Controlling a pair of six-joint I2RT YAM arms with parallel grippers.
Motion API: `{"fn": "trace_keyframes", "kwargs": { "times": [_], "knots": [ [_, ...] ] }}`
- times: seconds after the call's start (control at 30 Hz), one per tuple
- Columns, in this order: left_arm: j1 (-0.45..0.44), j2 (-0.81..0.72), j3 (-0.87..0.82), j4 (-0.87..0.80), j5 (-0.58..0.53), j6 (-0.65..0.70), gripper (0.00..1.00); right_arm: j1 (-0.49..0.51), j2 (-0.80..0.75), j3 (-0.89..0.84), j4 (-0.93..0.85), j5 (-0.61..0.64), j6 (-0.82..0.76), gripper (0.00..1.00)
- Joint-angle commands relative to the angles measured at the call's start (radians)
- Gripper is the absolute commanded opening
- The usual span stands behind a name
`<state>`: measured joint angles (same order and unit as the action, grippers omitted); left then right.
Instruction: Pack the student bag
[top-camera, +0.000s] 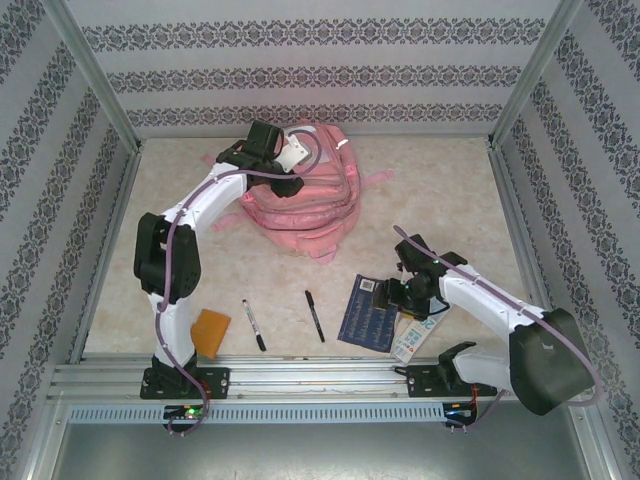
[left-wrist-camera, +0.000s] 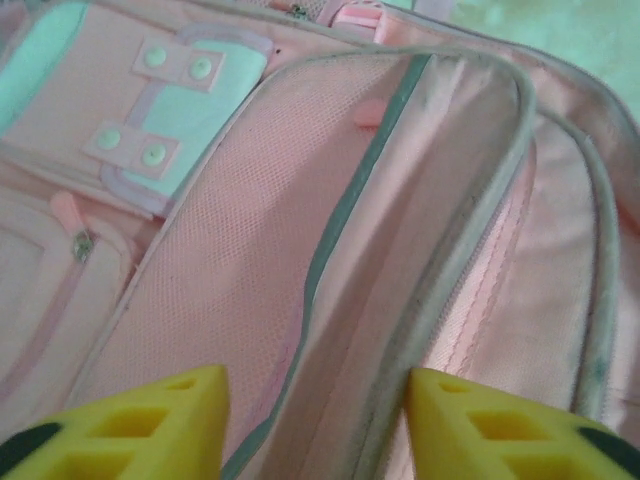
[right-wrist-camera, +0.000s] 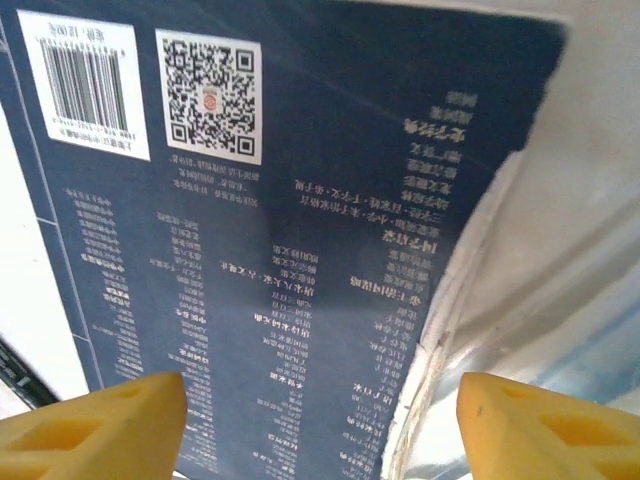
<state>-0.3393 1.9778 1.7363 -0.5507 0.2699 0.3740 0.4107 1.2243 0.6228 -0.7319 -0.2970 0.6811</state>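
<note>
- Top external: student bag (top-camera: 305, 210) lies far-centre on the surface (top-camera: 440, 200); left gripper (top-camera: 288, 160) is spread over its open mouth.
- Right gripper (top-camera: 387, 293), spread, hovers directly above the blue book (top-camera: 366, 320), which lies nearer the right arm.

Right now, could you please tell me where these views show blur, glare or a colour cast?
Top external: even light, sharp, student bag clear. Left wrist: bag close and soft, yellow fingers blurred, greenish cast. Right wrist: blue book print legible, glare on the glossy packet beside it.
</note>
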Motion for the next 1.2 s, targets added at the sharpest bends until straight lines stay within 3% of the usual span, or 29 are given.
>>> {"fn": "trace_keyframes", "kwargs": {
  "times": [0.0, 0.1, 0.2, 0.3, 0.4, 0.57, 0.7, 0.97, 1.17],
  "knots": [
    [-0.027, -0.106, -0.056, -0.014, 0.045, -0.335, 0.55, 0.008, 0.032, -0.007, 0.015, -0.005, -0.017, 0.64],
    [-0.112, -0.187, -0.168, -0.027, 0.122, -0.566, 0.57, 0.007, 0.047, 0.007, 0.015, -0.006, -0.035, 0.53],
    [-0.247, -0.23, -0.327, 0.076, 0.252, -0.784, 0.57, 0.007, 0.054, -0.001, 0.033, -0.013, -0.044, 0.46],
    [-0.36, -0.2, -0.425, 0.162, 0.34, -0.989, 0.57, 0.008, 0.07, -0.012, 0.081, -0.053, -0.057, 0.42],
    [-0.421, -0.154, -0.458, 0.158, 0.351, -1.118, 0.58, 0.012, 0.086, -0.026, 0.177, -0.125, -0.057, 0.41],
    [-0.437, -0.18, -0.521, 0.107, 0.21, -1.164, 0.58, 0.02, 0.135, 0.015, 0.291, -0.11, -0.049, 0.41],
    [-0.447, -0.169, -0.428, -0.121, 0.035, -1.105, 0.59, -0.005, 0.209, 0.1, 0.314, -0.1, -0.081, 0.42],
    [-0.479, -0.119, -0.451, -0.058, 0.119, -1.175, 0.58, -0.03, 0.187, 0.116, 0.113, -0.014, -0.195, 0.49],
    [-0.48, -0.027, -0.377, -0.072, 0.156, -1.149, 0.58, 0.003, 0.254, 0.098, 0.144, -0.05, -0.21, 0.42]
  ]
}}
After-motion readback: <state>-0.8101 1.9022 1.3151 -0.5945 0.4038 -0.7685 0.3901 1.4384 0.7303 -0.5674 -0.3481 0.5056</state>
